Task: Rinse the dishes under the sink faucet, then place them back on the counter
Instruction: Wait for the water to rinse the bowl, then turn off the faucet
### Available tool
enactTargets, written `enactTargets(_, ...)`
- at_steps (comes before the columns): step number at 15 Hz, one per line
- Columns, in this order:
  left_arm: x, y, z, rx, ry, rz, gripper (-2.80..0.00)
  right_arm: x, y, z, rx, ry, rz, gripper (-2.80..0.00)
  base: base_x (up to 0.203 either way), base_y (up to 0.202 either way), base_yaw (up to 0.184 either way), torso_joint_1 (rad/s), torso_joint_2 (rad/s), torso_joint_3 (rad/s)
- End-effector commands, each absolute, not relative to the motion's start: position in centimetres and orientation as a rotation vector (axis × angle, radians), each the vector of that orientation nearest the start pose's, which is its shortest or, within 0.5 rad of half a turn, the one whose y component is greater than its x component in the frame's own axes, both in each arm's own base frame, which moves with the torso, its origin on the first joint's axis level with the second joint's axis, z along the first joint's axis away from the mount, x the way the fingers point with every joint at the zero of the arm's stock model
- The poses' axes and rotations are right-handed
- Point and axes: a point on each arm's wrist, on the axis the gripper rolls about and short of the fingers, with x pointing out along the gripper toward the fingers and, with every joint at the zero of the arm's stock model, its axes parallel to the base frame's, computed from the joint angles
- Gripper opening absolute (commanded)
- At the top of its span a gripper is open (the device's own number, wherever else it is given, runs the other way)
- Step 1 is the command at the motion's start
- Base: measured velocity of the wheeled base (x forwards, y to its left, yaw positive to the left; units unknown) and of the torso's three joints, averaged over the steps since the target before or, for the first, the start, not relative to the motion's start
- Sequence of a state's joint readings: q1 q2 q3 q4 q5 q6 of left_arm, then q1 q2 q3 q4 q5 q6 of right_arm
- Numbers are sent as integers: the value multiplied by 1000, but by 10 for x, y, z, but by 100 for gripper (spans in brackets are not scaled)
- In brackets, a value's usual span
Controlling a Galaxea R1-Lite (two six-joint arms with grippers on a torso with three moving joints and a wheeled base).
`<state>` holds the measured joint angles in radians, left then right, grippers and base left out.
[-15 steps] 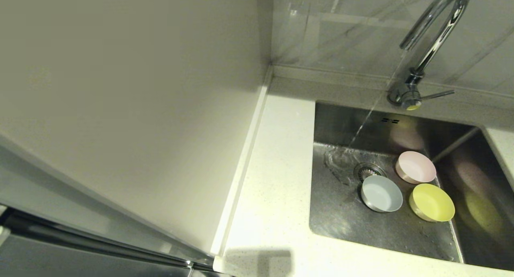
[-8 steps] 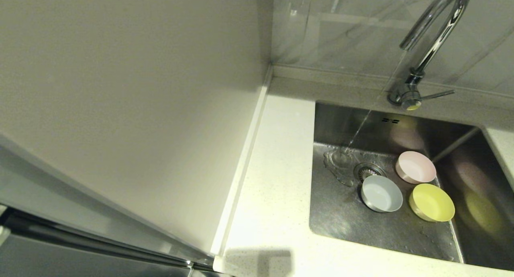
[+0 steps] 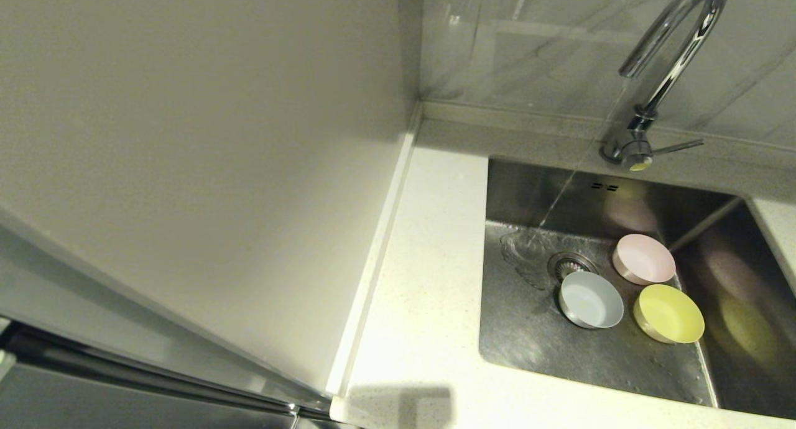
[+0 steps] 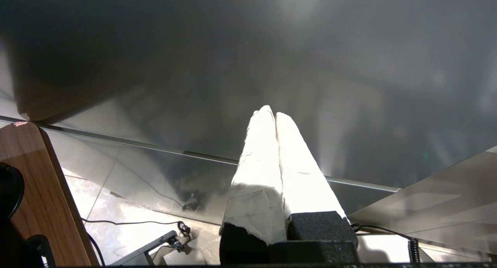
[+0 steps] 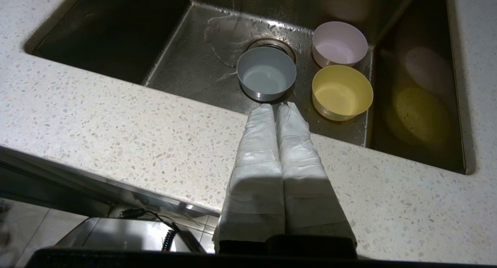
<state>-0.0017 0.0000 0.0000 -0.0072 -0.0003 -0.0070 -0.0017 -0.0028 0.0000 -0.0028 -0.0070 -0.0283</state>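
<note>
Water is seen in the head view falling in a thin stream from the tall chrome gooseneck faucet (image 3: 675,50) onto the floor of the rectangular brushed-steel sink (image 3: 528,348), just beside the round strainer drain (image 3: 571,265). Three small round matte bowls are set close together on the basin floor: the pale pink bowl (image 3: 644,258), the pale blue-white bowl (image 3: 591,300) and the yellow-green bowl (image 3: 668,313). None lies under the stream, so the rinsing is judged not yet begun. The white speckled stone-like tabletop (image 3: 423,292) is bordered by a raised pale strip against the plain cream wall panel (image 3: 205,168).

In the left wrist view, the left hand (image 4: 271,112) is shown with its white-wrapped fingers pressed together, holding nothing, parked below the worktop before a dark glossy panel.

In the right wrist view, the right hand (image 5: 276,107) is likewise closed and empty, held over the tabletop edge and pointed toward the blue-white bowl, which partly covers the drain.
</note>
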Motion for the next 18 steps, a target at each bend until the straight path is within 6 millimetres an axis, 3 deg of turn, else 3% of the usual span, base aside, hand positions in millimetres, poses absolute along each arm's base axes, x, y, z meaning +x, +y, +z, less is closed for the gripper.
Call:
enactTargets(1, -23, 0, 75, -8, -5, -2, -280, -23, 0, 76, -29, -3, -8, -280, 0, 0, 0, 0, 0, 0)
enactTargets(18, -23, 0, 75, -8, -5, -2, -280, -23, 0, 78, -37, -5, -9, -280, 0, 0, 0, 0, 0, 0)
